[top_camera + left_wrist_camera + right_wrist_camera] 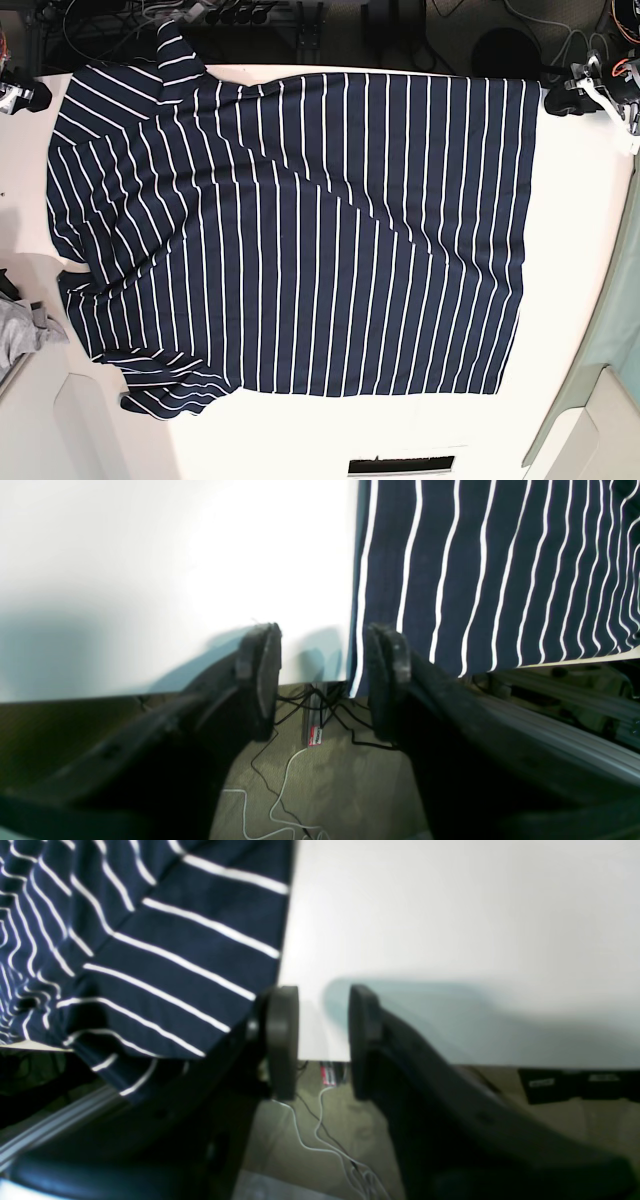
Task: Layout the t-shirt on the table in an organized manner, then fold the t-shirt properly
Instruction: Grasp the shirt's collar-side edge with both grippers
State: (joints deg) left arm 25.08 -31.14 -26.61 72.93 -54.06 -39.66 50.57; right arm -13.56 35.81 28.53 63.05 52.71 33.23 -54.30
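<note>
The navy t-shirt (300, 230) with thin white stripes lies spread flat across the white table (590, 250), its sleeves toward the left. One sleeve (175, 45) hangs over the far edge. My left gripper (562, 98) is at the shirt's far right corner; in its wrist view the gripper (325, 680) stands open and empty at the table (175, 580) edge, with the t-shirt (490, 570) just right of it. My right gripper (22, 96) is at the far left corner. Seen from the right wrist, that gripper (322, 1040) is open with nothing between its fingers, beside the t-shirt (165, 950).
A small grey cloth (22, 328) lies at the table's left edge. A dark slot (400, 465) sits near the front edge. Cables (320, 715) and a metal frame rail (575, 705) lie below the far edge.
</note>
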